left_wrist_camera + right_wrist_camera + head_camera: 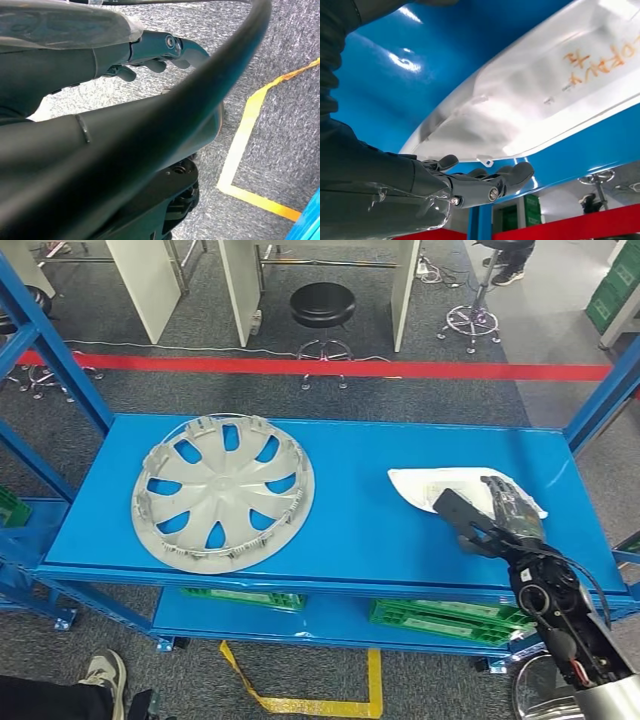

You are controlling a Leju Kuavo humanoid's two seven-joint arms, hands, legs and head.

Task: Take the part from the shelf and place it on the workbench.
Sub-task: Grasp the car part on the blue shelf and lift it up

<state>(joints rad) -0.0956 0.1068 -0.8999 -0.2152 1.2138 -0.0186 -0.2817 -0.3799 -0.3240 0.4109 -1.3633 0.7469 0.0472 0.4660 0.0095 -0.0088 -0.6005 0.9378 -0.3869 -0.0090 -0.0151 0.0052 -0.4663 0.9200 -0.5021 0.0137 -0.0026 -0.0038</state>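
A blue shelf carries a silver wheel cover lying flat towards its left and a white part, possibly bagged, lying towards its right, well apart.

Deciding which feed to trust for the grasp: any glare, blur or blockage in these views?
Head view: evenly lit and sharp; the white part, right hand and hubcap read clearly. Right wrist view: bright glare patches on the blue shelf, white part washed out and soft up close. Left wrist view: dark, blurred robot body blocks most of it; left hand over floor.
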